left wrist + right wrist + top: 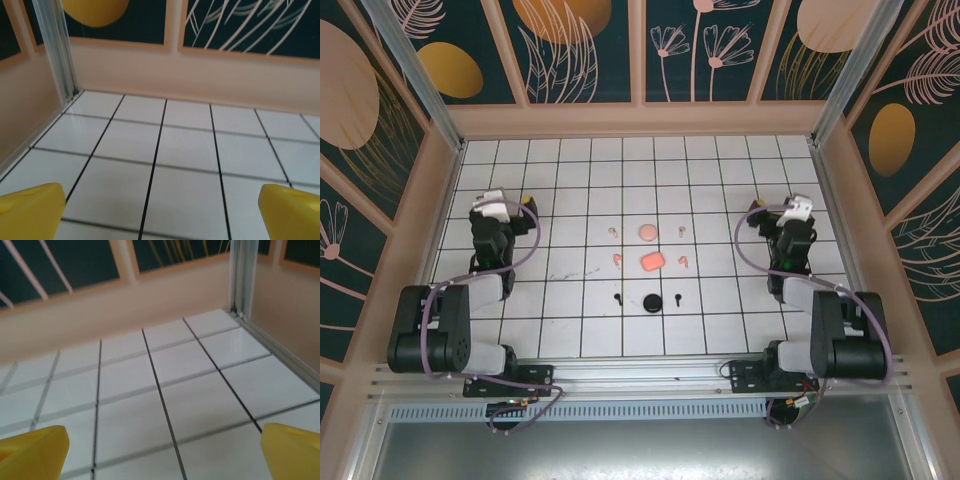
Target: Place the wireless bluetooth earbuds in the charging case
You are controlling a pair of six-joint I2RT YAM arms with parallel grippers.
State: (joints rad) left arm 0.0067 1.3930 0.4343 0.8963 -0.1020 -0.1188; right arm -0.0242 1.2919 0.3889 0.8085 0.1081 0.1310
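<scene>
Two grippers, both mine, both empty. My left gripper (508, 203) holds its yellow-tipped jaws fully apart above the white tiled table with black grid lines (570, 180). In the left wrist view its fingertips (31, 214) sit at the lower corners, with bare tiles, a peach-coloured wall (200, 75) and an aluminium corner post (57, 55) beyond them. My right gripper (781, 206) mirrors it on the other side of the table, jaws equally spread and clasping nothing. Its fingertips (33, 452) likewise frame bare tiles.

Three charging cases stand in a column midway between my grippers:
- **Far:** a pale pink round case (646, 232).
- **Middle:** a coral-salmon rounded-rectangular case (653, 261).
- **Near:** a black round case (652, 302), closest to my bases.

I cannot tell from above whether any case is open or holds anything.

Six earbuds lie on the tiles outside the cases, one on each side of the matching case and a little apart from it:
- **Pale pink pair:** the left pale pink earbud (612, 230) and the right pale pink earbud (680, 230).
- **Coral pair:** the left coral earbud (617, 259) and the right coral earbud (684, 262).
- **Black pair:** the left black earbud (617, 298) and the right black earbud (673, 297).

Each earbud is too small for me to tell its long axis or which way its stem points.

All of them lie well apart from both grippers, inward of each and slightly nearer my bases than my fingertips. The left-hand earbuds are closer to my left gripper and the right-hand ones to my right.
</scene>
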